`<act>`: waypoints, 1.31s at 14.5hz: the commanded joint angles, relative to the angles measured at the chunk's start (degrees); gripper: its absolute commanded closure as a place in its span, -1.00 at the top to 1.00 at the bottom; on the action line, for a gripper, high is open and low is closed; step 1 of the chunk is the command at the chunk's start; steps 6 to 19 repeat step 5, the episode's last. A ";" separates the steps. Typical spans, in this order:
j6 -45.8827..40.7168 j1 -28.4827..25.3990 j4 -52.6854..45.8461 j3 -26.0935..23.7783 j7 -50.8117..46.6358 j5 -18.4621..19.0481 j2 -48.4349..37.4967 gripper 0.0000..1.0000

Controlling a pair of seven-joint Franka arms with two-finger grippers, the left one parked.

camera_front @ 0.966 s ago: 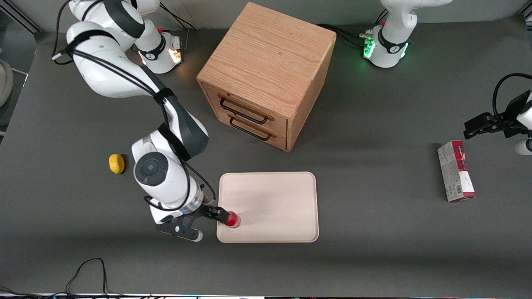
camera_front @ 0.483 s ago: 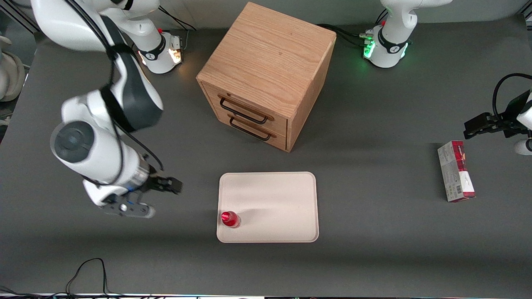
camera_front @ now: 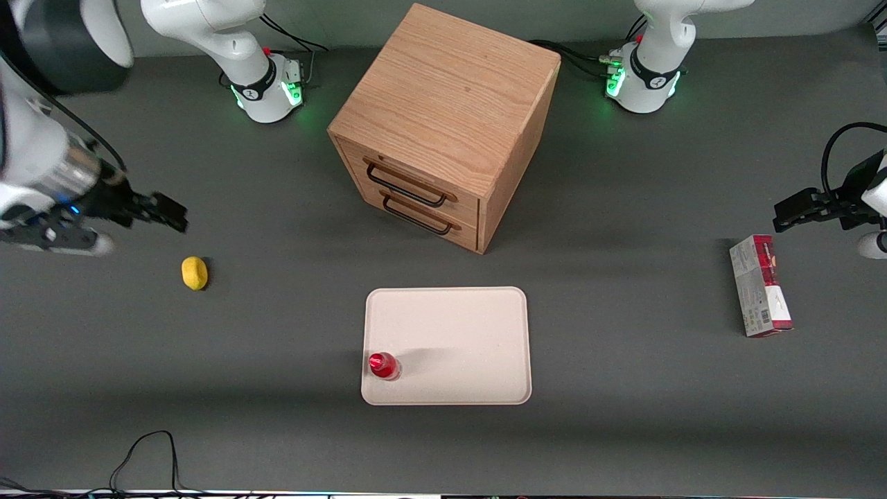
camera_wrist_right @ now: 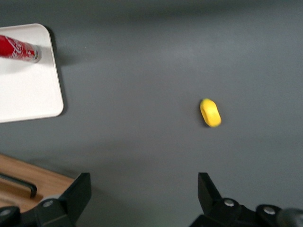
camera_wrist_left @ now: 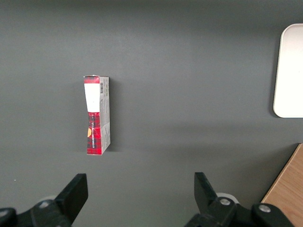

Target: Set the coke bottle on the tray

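The red coke bottle (camera_front: 383, 365) stands upright on the cream-white tray (camera_front: 457, 333), in the tray corner nearest the front camera on the working arm's side. It also shows in the right wrist view (camera_wrist_right: 19, 49), on the tray (camera_wrist_right: 28, 90). My gripper (camera_front: 170, 212) is open and empty, raised above the table toward the working arm's end, well away from the tray and a little farther from the front camera than the yellow lump (camera_front: 195, 272). In the right wrist view the gripper (camera_wrist_right: 144, 187) has both fingers spread wide with nothing between them.
A wooden two-drawer cabinet (camera_front: 443, 125) stands farther from the camera than the tray. The yellow lemon-like lump (camera_wrist_right: 210, 112) lies on the table. A red-and-grey carton (camera_front: 760, 285) lies toward the parked arm's end, also in the left wrist view (camera_wrist_left: 96, 115).
My gripper let go of the bottle on the tray, then rose and swung away toward the working arm's end of the table. The bottle has stayed upright in place.
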State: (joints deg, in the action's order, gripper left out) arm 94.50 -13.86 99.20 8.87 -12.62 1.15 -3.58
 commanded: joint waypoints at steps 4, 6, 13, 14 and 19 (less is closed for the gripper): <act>-1.51 -1.08 4.08 2.29 2.07 -1.33 -5.64 1.00; -1.51 -1.08 4.08 2.29 2.07 -1.33 -5.82 1.00; -1.51 -1.08 4.08 2.29 2.07 -1.33 -5.82 1.00; -1.51 -1.08 4.08 2.29 2.07 -1.33 -5.82 1.00; -1.51 -1.08 4.08 2.29 2.07 -1.33 -5.82 1.00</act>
